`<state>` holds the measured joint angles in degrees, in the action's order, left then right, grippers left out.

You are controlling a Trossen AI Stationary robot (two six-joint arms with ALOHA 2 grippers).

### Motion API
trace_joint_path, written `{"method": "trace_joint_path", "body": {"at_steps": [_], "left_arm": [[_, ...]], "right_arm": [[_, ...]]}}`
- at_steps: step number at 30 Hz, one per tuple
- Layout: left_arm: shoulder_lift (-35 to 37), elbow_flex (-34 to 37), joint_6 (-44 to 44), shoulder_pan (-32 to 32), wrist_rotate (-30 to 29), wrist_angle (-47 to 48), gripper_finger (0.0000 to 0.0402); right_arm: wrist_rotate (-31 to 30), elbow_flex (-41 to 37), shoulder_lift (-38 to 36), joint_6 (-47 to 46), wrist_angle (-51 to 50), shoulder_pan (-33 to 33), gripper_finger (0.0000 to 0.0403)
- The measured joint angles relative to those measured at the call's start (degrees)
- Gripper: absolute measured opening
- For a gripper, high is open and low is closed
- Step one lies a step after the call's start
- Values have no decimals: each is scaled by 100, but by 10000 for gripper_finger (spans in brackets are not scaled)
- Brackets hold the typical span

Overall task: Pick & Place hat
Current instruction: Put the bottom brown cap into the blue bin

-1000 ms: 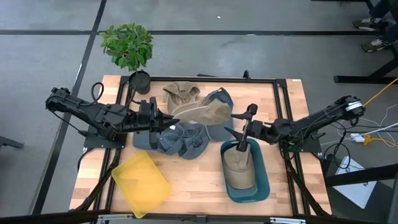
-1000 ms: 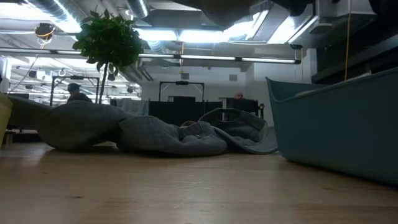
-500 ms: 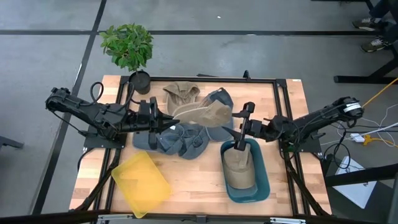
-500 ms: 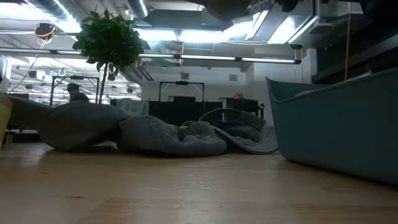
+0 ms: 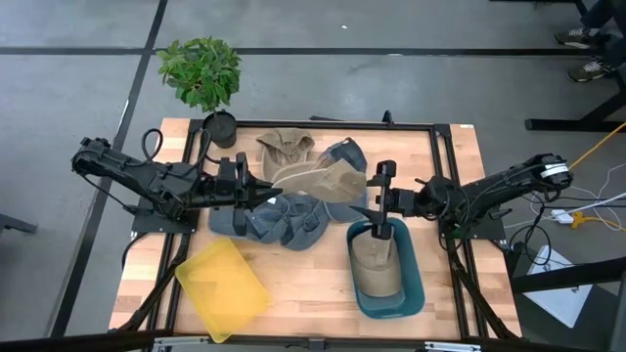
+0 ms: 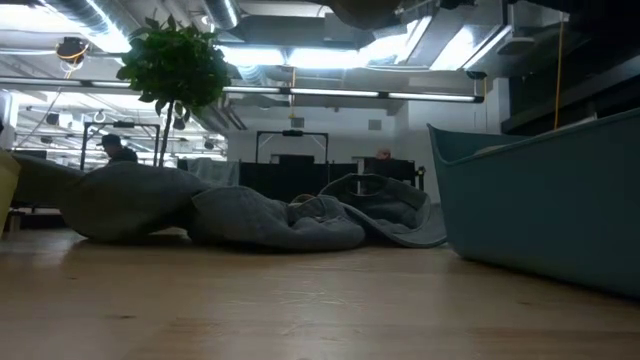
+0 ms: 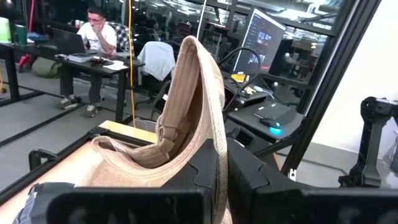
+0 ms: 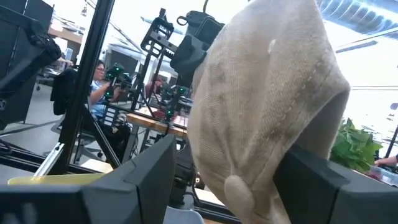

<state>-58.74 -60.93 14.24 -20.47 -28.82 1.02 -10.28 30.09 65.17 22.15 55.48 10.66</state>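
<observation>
Centrally over the desk [image 5: 450, 147]: tan hat [image 5: 315, 178], pinched in left gripper [image 5: 274, 186]; right gripper [image 5: 380, 196] spread wide, straddling the hat's far end.

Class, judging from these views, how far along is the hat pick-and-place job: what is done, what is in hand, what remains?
Done: one tan hat lies in the teal bin. In hand: the left gripper is shut on a beige cap, held above the table, with the right gripper open around its other end. Left: a khaki hat and denim hats lie on the table; the yellow bin looks empty.
</observation>
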Motion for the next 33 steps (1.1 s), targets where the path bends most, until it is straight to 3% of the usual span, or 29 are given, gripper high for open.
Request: {"method": "trace_joint_path", "body": {"at_steps": [6, 14, 18, 25, 33], "left_arm": [[-1, 0, -40, 0, 12, -127, 12], [-46, 2, -10, 0, 56, -122, 12], [-42, 2, -9, 0, 57, -102, 13], [-42, 2, -48, -4, 98, 109, 13], [-36, 1, -85, -4, 136, 498, 72]], "right_arm": [[0, 39, 124, 0, -23, -5, 245], [-2, 697, 643, 190, -415, -13, 236], [-7, 970, 711, 133, -1075, -13, 183], [-13, 997, 713, 11, -1248, 47, 26], [-9, 997, 516, -507, -1831, 90, 28]]}}
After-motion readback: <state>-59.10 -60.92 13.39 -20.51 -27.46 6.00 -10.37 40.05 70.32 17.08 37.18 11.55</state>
